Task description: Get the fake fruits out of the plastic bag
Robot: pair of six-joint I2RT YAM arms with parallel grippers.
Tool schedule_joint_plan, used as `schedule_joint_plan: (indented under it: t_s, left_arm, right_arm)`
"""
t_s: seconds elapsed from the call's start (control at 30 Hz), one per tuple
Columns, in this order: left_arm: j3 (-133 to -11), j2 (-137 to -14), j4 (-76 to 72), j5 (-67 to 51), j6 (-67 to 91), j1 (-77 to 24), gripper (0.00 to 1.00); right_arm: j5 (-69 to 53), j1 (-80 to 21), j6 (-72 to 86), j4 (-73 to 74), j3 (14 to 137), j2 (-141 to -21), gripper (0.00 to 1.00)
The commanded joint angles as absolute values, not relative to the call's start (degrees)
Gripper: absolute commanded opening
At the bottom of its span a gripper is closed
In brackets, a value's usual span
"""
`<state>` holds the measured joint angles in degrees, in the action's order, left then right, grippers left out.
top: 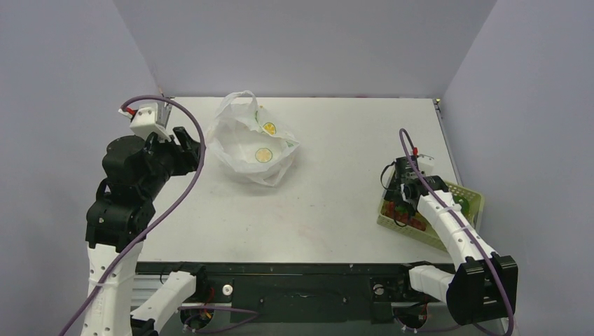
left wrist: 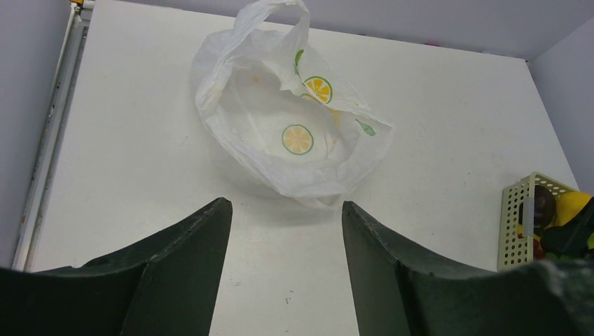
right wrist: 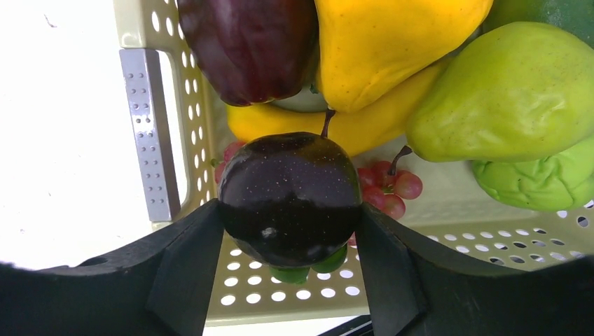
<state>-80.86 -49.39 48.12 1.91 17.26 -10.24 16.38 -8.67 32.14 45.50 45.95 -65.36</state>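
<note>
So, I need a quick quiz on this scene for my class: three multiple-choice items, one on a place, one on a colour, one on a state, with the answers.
1. Where is the basket?
A) by the table's right edge
B) at its far left
C) at its centre

2. What colour is the fruit in the right gripper?
A) yellow
B) red
C) dark purple

3. The left gripper is:
A) shut on a fruit
B) open, holding nothing
C) shut, empty

Answers:
1 A, the top view shows it by the right edge.
2 C, the wrist view shows it dark purple.
3 B, its jaws stand wide with only table between.
</note>
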Motion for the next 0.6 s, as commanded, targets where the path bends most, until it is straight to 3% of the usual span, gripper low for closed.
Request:
schedule_joint_plan:
  t_s: [0.0, 0.17, 0.57]
  left_arm:
    - [-84.74, -48.11, 50.55, 0.02, 13.24, -10.09, 0.57]
    - [-84.92, -47.07, 51.84, -1.59, 12.79, -10.03, 0.58]
    - [-82.92, -43.42, 49.25, -3.57, 17.25, -10.09, 0.58]
  right_arm:
    - [18.73, -9.04, 31.59, 44.92, 46.59, -64.56, 0.67]
    - [20.74, -9.46, 30.14, 46.47, 49.23, -62.53, 0.76]
    - [22.42, -11.05, 24.69, 44.77, 60.94, -50.73, 0.87]
